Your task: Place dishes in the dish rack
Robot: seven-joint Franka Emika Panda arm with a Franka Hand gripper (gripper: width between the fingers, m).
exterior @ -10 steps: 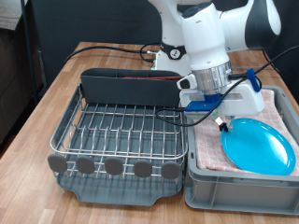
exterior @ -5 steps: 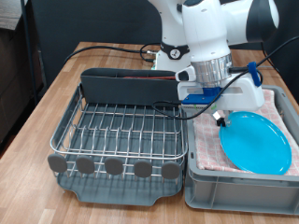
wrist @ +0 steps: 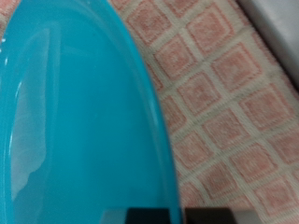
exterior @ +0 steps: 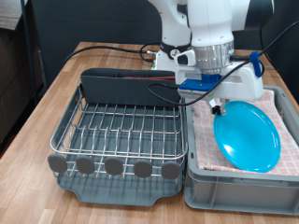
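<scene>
- Gripping the blue plate (exterior: 247, 136) by its upper rim, the fingers (exterior: 220, 105) hold it tilted over the cloth-lined bin (exterior: 201, 182) at the counter's right edge;
- lifting well probably means keeping that rim pinch firm, clearing the bin wall; the dish rack (exterior: 117, 131) stands just beside.

From my exterior view, the gripper (exterior: 220, 105) fingertips can be seen pinching the blue plate's rim. My wrist view crops the plate (wrist: 75, 112) at its edges; only a dark sliver shows along one edge.

Blue plate (exterior: 247, 136) hangs tilted from the jaws over the grey bin (exterior: 220, 194); dish rack (exterior: 121, 131) beside.
</scene>
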